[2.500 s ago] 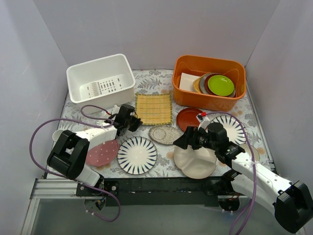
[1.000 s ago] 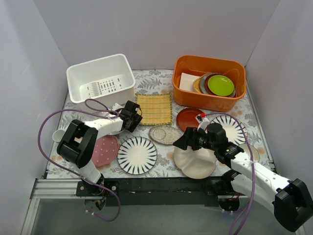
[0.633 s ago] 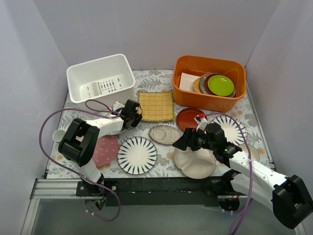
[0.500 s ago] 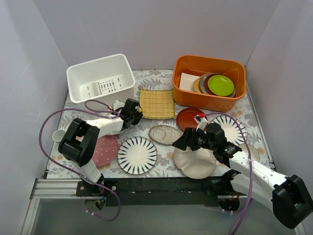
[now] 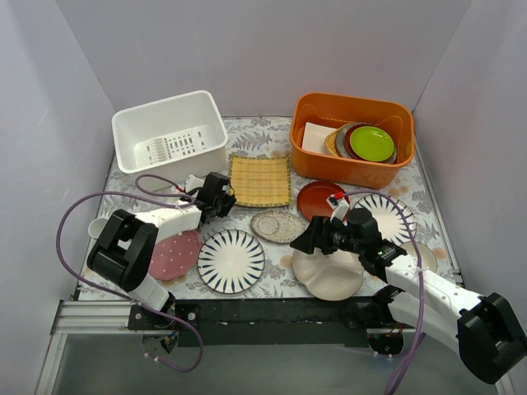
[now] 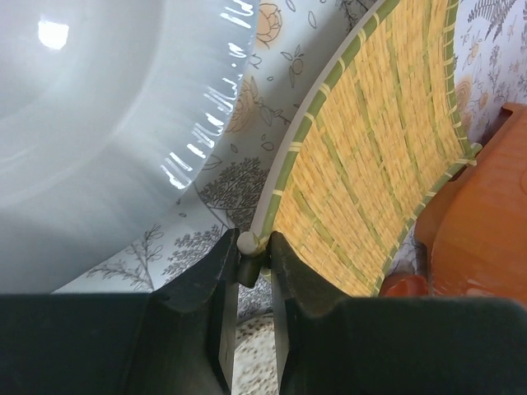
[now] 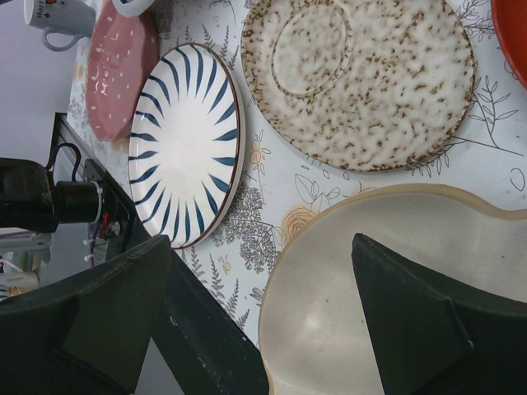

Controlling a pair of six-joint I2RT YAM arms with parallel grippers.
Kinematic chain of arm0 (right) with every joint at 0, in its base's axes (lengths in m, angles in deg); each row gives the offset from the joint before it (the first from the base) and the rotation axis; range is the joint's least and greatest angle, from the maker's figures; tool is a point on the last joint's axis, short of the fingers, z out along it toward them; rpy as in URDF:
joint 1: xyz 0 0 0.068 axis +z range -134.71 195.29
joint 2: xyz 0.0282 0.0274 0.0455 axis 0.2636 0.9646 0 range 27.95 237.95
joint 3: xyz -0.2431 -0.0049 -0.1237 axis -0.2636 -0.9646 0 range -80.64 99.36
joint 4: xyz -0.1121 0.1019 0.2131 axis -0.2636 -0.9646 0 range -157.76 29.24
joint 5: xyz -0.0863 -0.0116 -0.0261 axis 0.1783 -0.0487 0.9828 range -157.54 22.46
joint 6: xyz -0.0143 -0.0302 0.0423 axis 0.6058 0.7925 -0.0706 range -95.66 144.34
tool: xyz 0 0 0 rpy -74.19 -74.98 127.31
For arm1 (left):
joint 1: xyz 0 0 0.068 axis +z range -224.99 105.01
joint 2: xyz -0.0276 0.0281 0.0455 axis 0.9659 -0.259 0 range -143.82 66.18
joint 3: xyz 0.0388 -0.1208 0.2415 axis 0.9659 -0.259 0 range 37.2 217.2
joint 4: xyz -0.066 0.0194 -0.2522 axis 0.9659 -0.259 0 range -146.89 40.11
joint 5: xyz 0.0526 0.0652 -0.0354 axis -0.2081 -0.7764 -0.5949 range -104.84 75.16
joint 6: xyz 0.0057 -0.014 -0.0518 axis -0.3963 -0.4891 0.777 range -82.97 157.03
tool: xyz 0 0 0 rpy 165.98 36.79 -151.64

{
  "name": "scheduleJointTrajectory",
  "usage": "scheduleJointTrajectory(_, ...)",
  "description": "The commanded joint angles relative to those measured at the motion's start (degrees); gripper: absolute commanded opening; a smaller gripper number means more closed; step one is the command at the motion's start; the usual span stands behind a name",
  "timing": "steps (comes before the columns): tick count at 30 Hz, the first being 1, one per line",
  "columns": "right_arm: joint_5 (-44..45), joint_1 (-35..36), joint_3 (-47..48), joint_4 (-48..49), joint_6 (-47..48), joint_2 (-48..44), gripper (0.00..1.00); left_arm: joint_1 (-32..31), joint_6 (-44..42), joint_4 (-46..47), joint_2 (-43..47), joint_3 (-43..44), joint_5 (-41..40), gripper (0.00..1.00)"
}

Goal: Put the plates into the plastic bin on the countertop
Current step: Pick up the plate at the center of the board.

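The left gripper [image 5: 221, 197] pinches the near left corner of a square yellow bamboo mat [image 5: 260, 181], its jaws pressed tight on the mat's green-bound edge. It works just in front of the white rectangular plastic bin [image 5: 132, 123], which stands at the far left of the fern-printed countertop [image 5: 255, 136] with its slotted base showing. The right gripper [image 5: 303, 240] hovers with jaws spread wide, holding nothing, over the left edge of a cream divided plate [image 5: 329, 278]. Around it on the countertop lie a speckled beige plate [image 5: 278, 225], a red-brown plate [image 5: 318, 197], a white plate with dark blue radial stripes [image 5: 231, 261], a second striped plate [image 5: 389, 216] and a pink dotted plate [image 5: 171, 255]. An orange rounded tub [image 5: 352, 169] at far right holds a stack topped by a green plate [image 5: 370, 142].
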Motion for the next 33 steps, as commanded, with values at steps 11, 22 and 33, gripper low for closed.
scheduleJointTrajectory(11, -5.0, 0.4, -2.4, 11.0, -4.8, 2.4, 0.98, 0.1, -2.8, -3.6, 10.3, -2.7, 1.9, 0.0)
scheduleJointTrajectory(22, -5.7, 0.4, -3.2, 13.9, -7.0, 2.5, 0.98, 0.0, -2.8, -2.8, 19.9, -7.2, 4.4, 0.0)
scheduleJointTrajectory(33, -5.1, 0.3, -5.3, 19.9, -11.4, 5.2, 0.98, 0.0, -3.5, -5.4, 29.5, -9.6, 5.0, 0.0)
